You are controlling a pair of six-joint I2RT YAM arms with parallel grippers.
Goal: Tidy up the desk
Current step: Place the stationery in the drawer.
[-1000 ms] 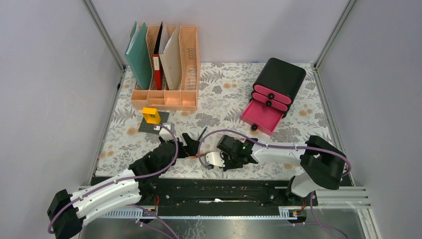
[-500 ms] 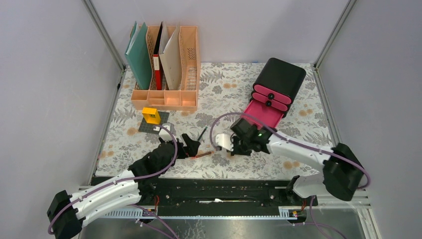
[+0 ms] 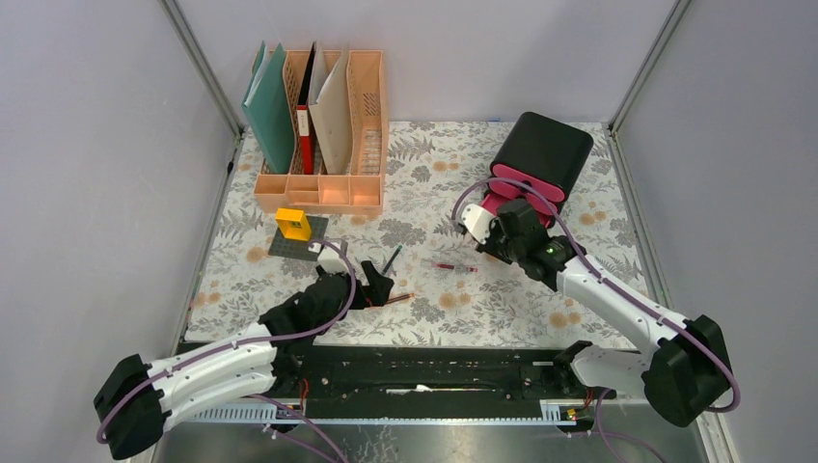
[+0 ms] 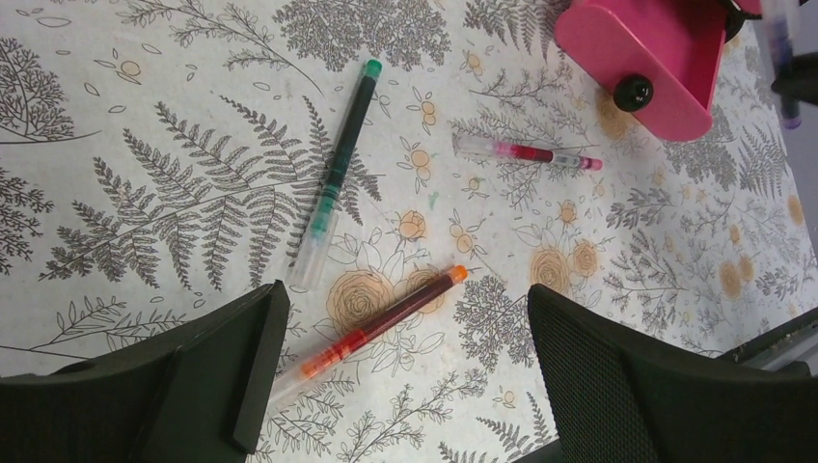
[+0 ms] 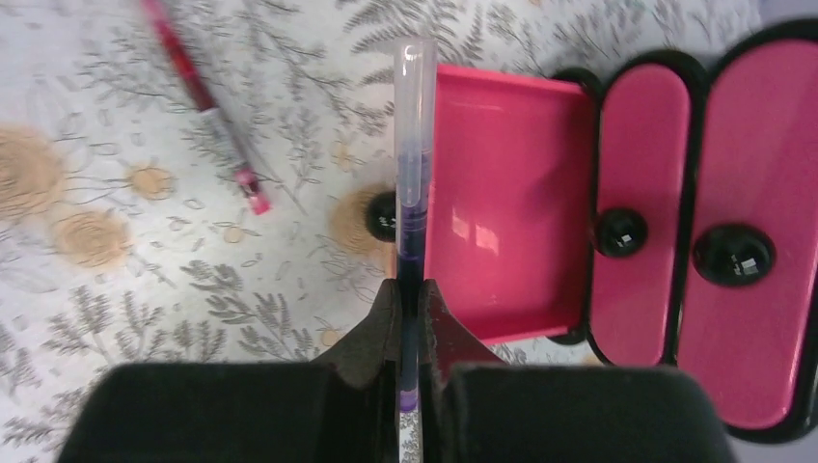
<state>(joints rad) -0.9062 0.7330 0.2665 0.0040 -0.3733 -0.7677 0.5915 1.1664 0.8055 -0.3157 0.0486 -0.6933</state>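
The desk (image 3: 598, 222), white cloth printed with ferns and flowers, lies between grey walls (image 3: 96, 193). One black drawer box (image 3: 545, 145) stands near its far right edge, with the lowest pink drawer (image 5: 502, 203) pulled out. Left of the box lie three pens: a pink pen (image 4: 526, 152), a green pen (image 4: 338, 174) and an orange pen (image 4: 386, 318). The right gripper (image 5: 410, 289) pinches a fourth one, a purple pen (image 5: 413, 145), at that drawer's front. The left gripper (image 4: 400, 386) is spread wide above the orange pen. Bare cloth runs between the box and one peach file rack (image 3: 367, 125).

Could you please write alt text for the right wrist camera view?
The right gripper is shut on a purple pen with a clear barrel, held by the front edge of an open pink drawer. A red pen lies on the floral desk nearby.
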